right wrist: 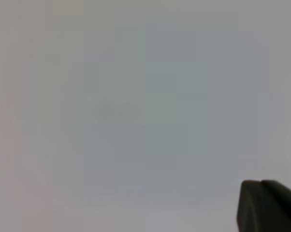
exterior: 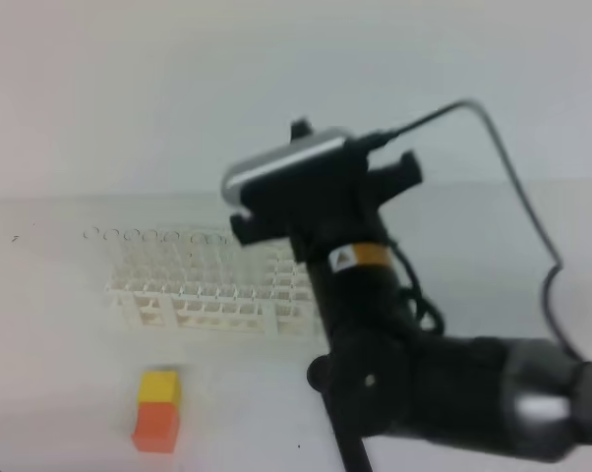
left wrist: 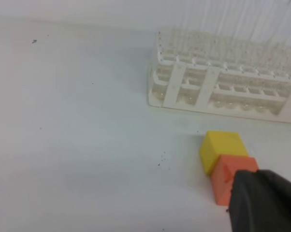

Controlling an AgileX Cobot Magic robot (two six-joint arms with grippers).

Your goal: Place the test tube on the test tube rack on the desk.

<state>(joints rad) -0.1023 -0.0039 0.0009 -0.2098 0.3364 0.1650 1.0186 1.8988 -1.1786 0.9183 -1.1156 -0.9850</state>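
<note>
The white lattice test tube rack stands on the desk left of centre, and it also shows in the left wrist view. Several clear test tubes stand in its back row, showing as faint lines. My right arm rises in front of the rack's right end, wrist camera on top. Only one black finger of its gripper shows, against blank grey, with no tube seen. A black finger of the left gripper hangs just right of the block, holding nothing that I can see.
A yellow-and-orange block lies on the desk in front of the rack, also in the left wrist view. A black cable loops from the right arm's wrist. Bare white desk stretches left of the rack and the block.
</note>
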